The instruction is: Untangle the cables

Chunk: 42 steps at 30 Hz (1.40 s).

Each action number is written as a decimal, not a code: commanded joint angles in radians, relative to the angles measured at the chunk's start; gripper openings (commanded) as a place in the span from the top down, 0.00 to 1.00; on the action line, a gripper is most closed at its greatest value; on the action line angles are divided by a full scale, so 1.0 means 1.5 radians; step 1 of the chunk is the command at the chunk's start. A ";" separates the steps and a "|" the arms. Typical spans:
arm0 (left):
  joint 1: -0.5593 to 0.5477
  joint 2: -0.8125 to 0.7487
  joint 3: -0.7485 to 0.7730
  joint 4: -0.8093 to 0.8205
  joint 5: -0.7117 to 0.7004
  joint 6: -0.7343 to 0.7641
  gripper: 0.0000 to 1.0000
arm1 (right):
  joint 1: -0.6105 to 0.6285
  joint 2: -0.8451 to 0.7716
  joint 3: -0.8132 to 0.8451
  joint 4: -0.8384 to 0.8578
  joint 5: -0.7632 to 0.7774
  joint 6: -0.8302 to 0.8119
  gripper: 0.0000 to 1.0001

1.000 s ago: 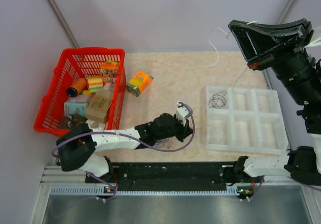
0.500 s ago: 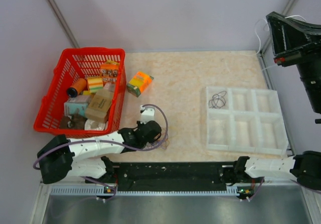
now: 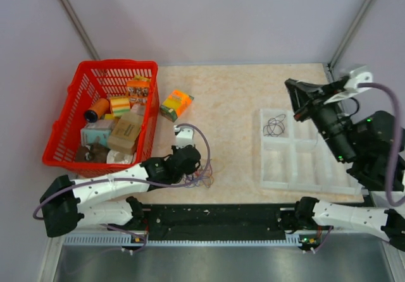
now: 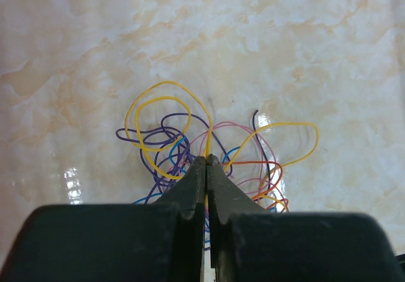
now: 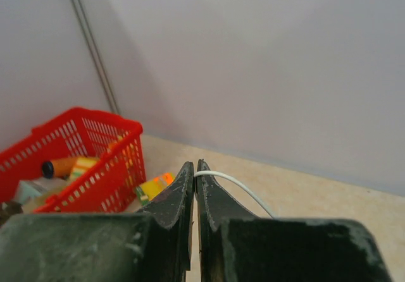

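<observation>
**A:** Cables, position?
**B:** A loose tangle of hair-thin yellow, purple, blue, orange and pink wires lies on the marbled beige tabletop, near the front edge, left of centre.

**A:** Left gripper?
**B:** The left gripper is low at the tangle's near side. Its jaws are pressed together, and a yellow wire runs straight in between the tips.

**A:** Right gripper?
**B:** The right gripper is raised high at the right. It is clamped on a thin white wire that arcs away rightward from the tips. The wire's far end cannot be made out.

**A:** Other strands?
**B:** One black wire loop sits alone in the far-left compartment of the white six-compartment plastic tray, well apart from the tangle.

**A:** Surroundings?
**B:** A red plastic mesh basket filled with small packaged goods stands at far left. An orange-and-green box sits on the tabletop near its right wall.
</observation>
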 commanded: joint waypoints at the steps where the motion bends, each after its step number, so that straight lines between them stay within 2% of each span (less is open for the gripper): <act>1: 0.002 -0.045 0.025 -0.004 0.004 0.020 1.00 | 0.005 -0.034 -0.040 -0.010 0.068 0.035 1.00; 5: 0.002 -0.056 0.030 -0.009 0.003 0.028 1.00 | 0.006 -0.027 0.012 -0.023 0.048 0.029 1.00; 8: 0.003 -0.058 0.036 -0.021 0.000 0.021 1.00 | 0.006 -0.028 0.009 -0.030 0.048 0.032 1.00; 16: 0.003 -0.085 0.028 -0.027 0.012 0.017 1.00 | 0.006 -0.105 -0.121 -0.070 0.094 0.108 1.00; 22: 0.003 -0.087 0.058 -0.041 0.005 0.027 1.00 | 0.006 -0.175 -0.205 -0.103 0.105 0.171 1.00; 30: 0.002 -0.103 0.087 -0.049 0.023 0.040 1.00 | 0.006 -0.275 -0.359 -0.207 0.124 0.342 1.00; 34: 0.002 -0.113 0.100 -0.055 0.018 0.049 1.00 | 0.006 -0.298 -0.382 -0.280 0.123 0.423 1.00; 37: 0.002 -0.118 0.106 -0.056 0.018 0.054 1.00 | 0.005 -0.287 -0.370 -0.366 0.134 0.517 1.00; 42: 0.003 -0.127 0.116 -0.062 0.023 0.054 1.00 | 0.006 -0.187 -0.374 -0.556 0.086 0.765 1.00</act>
